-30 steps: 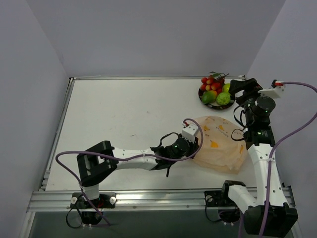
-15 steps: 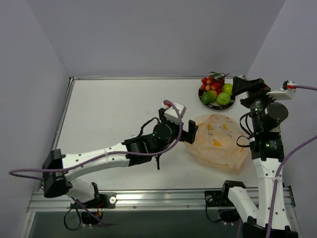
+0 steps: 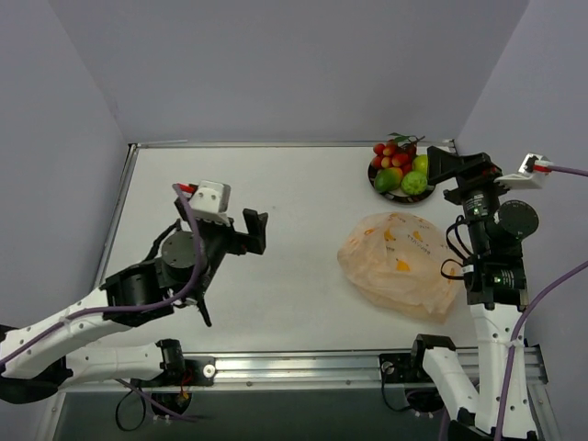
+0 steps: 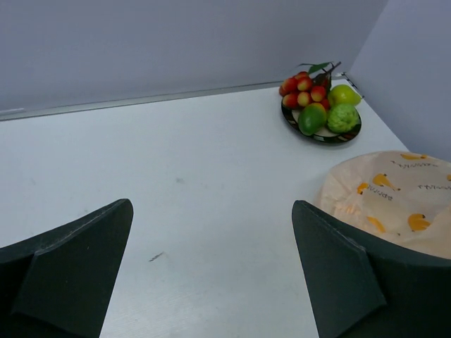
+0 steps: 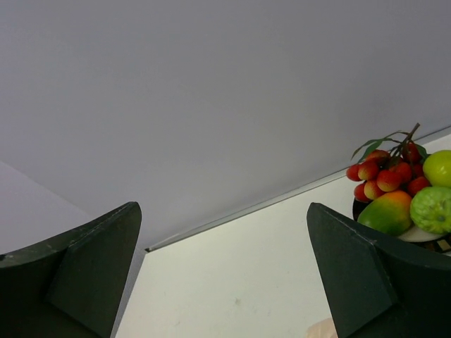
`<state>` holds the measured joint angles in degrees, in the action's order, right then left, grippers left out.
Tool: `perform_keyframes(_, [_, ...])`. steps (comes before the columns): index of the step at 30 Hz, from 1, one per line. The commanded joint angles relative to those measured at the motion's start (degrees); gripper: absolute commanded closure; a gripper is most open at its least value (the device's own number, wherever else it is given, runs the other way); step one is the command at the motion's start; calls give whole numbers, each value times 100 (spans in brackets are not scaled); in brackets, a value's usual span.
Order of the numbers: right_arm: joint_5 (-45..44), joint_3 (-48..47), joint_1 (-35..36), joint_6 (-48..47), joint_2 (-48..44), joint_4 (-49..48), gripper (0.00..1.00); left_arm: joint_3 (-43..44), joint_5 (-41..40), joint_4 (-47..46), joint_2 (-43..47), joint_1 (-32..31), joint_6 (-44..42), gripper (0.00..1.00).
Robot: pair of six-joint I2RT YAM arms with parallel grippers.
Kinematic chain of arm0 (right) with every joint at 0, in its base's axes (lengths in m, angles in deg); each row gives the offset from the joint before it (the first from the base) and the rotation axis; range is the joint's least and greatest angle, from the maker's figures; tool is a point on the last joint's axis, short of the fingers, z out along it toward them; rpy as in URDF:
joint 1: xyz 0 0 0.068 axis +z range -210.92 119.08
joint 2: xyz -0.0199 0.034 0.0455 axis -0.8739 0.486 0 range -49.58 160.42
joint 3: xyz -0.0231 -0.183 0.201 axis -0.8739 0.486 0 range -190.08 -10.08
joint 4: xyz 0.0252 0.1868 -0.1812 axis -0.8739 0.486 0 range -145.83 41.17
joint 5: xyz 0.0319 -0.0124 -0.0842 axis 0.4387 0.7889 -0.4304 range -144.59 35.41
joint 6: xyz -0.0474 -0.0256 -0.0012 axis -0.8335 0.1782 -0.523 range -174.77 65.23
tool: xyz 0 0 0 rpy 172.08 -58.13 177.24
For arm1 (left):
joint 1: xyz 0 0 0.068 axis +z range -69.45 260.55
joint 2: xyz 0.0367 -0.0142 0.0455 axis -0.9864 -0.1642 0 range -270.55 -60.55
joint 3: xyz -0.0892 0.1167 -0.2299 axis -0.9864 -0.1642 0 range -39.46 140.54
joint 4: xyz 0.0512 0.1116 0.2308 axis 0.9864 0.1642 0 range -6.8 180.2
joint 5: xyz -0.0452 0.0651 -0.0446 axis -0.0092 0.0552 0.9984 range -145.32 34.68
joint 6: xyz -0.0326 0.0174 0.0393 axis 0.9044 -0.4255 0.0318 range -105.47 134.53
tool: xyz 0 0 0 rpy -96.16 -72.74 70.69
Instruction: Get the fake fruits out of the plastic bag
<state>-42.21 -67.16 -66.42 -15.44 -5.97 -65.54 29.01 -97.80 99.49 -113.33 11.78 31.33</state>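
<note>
Left fingers [image 4: 70, 271] and right fingers [image 5: 359, 271] stand spread, empty. The plastic bag [image 3: 400, 266] lies right of the left pair, near of the right. The fake fruits [image 3: 401, 170] fill the far plate [image 4: 320, 139]. The right wrist view shows the fruits but hardly any bag.

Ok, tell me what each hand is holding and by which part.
Nothing. The left hand and right hand are both open and empty.

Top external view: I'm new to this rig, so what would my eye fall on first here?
The bright pile of fake fruits on the dark-rimmed plate at the far right corner of the table stands out first. Next comes the crinkly peach plastic bag lying near the right arm. The left gripper and right gripper hang open, clear of it.
</note>
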Motion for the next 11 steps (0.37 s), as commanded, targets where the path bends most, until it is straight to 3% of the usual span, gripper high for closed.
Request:
perform_keyframes(1, [423,-31,66,206,-90,-567,0,193,-533,506,564,31,-571,6])
perform_keyframes(11, [440,-14,75,470,-187,-847,0,79,-279,611,1278,39,-1091,6])
